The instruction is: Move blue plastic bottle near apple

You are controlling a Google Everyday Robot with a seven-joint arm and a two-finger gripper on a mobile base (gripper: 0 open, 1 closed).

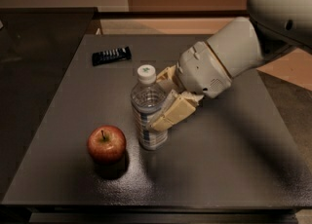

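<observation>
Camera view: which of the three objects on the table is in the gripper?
The blue plastic bottle, upright in the gripper; apple and black bar sit apart.

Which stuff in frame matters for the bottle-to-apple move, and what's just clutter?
In the job:
clear plastic water bottle with white cap and blue-striped label
round red apple, just left of the bottle
pincer, opening around the bottle's middle

Lying about:
flat black ridged bar, far left of the dark grey table

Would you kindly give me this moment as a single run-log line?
gripper: over table centre, opening around blue plastic bottle | bottle: upright, beside apple, not touching | black bar: back of table
</observation>
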